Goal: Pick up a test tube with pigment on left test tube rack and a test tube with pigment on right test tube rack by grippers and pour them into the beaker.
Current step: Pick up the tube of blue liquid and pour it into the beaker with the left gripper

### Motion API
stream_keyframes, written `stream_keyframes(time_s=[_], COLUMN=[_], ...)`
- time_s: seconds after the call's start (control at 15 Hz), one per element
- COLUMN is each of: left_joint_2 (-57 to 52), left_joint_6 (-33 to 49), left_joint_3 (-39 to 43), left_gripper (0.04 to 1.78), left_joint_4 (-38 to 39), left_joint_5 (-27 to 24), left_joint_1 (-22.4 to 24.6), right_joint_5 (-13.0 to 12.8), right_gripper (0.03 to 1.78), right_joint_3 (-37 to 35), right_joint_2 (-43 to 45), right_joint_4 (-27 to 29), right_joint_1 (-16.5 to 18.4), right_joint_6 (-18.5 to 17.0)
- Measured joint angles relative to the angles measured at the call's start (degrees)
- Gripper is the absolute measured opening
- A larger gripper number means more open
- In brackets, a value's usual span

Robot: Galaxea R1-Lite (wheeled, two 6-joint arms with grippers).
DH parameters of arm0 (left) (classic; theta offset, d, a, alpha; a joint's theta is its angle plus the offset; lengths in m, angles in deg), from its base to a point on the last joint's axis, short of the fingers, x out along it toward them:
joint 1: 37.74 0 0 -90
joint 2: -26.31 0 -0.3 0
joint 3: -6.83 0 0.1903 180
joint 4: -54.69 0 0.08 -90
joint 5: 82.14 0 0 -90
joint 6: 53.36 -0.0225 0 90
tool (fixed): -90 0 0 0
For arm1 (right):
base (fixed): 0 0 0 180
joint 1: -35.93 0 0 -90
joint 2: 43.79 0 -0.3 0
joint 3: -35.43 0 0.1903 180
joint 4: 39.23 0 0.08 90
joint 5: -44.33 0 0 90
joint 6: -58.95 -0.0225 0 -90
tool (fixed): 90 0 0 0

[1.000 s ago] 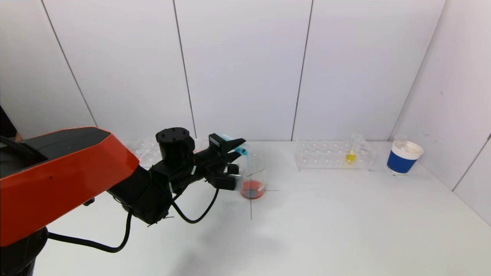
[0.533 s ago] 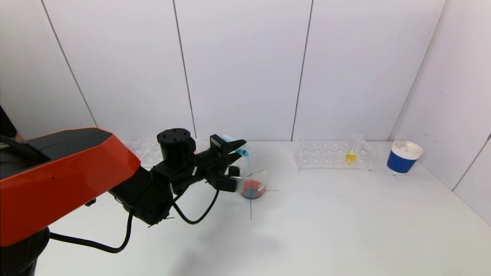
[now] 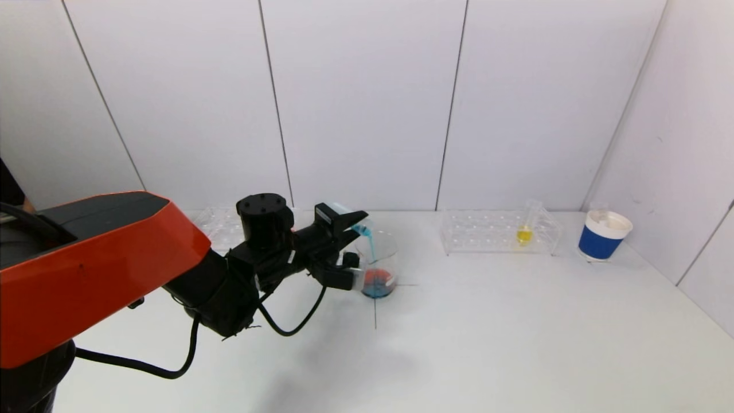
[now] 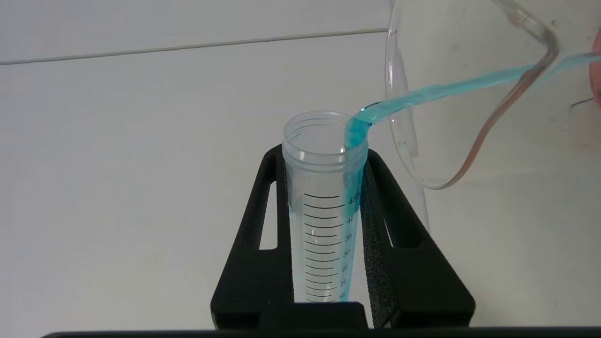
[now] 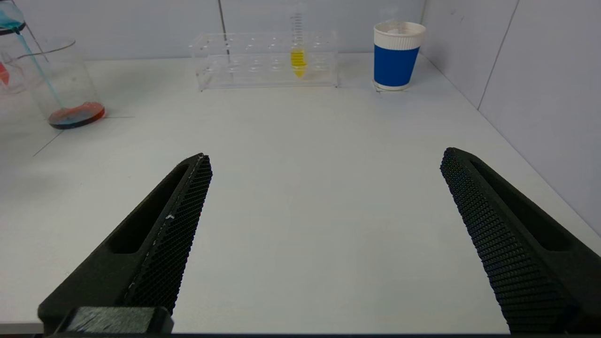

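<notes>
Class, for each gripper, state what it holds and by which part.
Left gripper clamps the test tube by its upper body, just below the rim. Right gripper holds nothing.

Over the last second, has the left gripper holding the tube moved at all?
No. The left gripper holds the test tube at the same spot over the beaker, which hasn't shifted from the floor cross mark.

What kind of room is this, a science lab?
Probably a mock chemistry bench for robot practice: a glass beaker receiving blue liquid from a graduated test tube, and a clear test tube rack on a plain white table.
</notes>
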Motion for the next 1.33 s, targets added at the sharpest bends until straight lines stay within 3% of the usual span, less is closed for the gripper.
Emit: stream_keyframes(time_s=[1.33], left_joint_2=[-2.2], left_joint_6=[-7.9], left_joint_3=[-2.1], left_gripper=[0.44], left_joint_4=[-5.1], left_joint_5=[3.0], left_joint_1=[-1.6], right_joint_5=[0.0], right_gripper=[1.77], right_joint_3=[0.0], right_joint_2=[0.0], right_joint_4=[0.0], right_joint_1=[0.0], right_joint_6=[0.0])
